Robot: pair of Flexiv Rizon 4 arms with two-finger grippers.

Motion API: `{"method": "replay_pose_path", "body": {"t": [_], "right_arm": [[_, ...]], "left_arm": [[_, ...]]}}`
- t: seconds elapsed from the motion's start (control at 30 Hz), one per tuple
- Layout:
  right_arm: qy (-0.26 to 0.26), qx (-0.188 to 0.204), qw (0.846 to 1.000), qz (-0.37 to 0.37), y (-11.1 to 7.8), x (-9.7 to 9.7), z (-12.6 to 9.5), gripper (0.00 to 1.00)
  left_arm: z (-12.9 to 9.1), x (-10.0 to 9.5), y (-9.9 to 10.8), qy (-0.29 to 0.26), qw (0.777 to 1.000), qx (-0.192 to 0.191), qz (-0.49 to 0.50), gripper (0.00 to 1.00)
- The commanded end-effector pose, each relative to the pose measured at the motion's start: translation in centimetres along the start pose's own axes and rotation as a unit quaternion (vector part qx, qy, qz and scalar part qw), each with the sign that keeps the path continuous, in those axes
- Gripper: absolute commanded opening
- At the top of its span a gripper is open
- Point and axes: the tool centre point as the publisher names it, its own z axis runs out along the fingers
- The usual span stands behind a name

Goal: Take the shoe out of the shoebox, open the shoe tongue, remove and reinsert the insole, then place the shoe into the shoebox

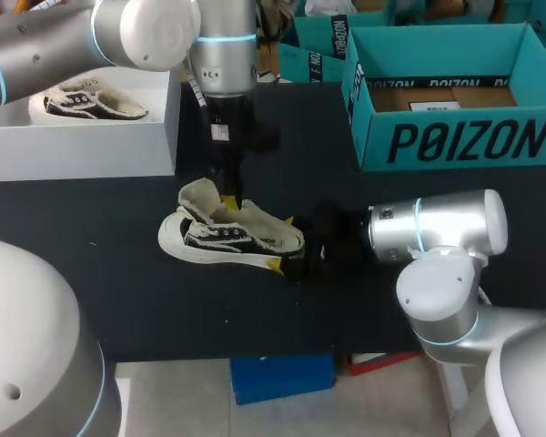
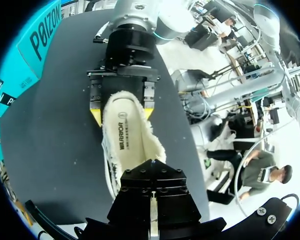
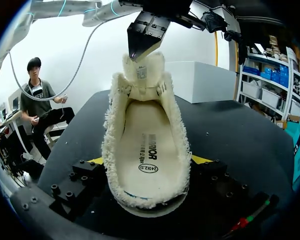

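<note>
A cream and black shoe [image 1: 226, 235] lies on the black table, toe to the left, with its printed insole [image 3: 146, 145] showing inside. My right gripper [image 1: 282, 243] comes in from the right, its yellow fingertips [image 2: 96, 116] pressed on both sides of the heel. My left gripper [image 1: 234, 196] slants down over the shoe's mouth. It is shut, and its tip [image 3: 140, 52] touches the top of the raised tongue [image 3: 142, 70]. I cannot see whether it pinches the tongue. A white shoebox [image 1: 155, 137] at the back left holds a second shoe [image 1: 91, 105].
A teal cardboard box [image 1: 455, 137] stands open at the back right, and another teal box [image 1: 314, 45] sits behind it. Bare black table [image 1: 118, 300] lies in front of the shoe up to the front edge.
</note>
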Motion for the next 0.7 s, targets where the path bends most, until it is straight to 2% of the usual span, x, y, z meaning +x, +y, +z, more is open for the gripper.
{"method": "replay_pose_path", "body": {"t": [0.03,0.7], "right_arm": [[-0.005,-0.003,1.000,0.000,-0.9,-0.2,1.6,0.00],[-0.005,-0.003,1.000,0.000,-0.9,-0.2,1.6,0.00]], "left_arm": [[0.9,-0.7,-0.3,0.005,1.000,0.001,0.001,0.00],[5.7,-1.2,-1.4,0.033,0.999,-0.016,0.006,0.00]]}}
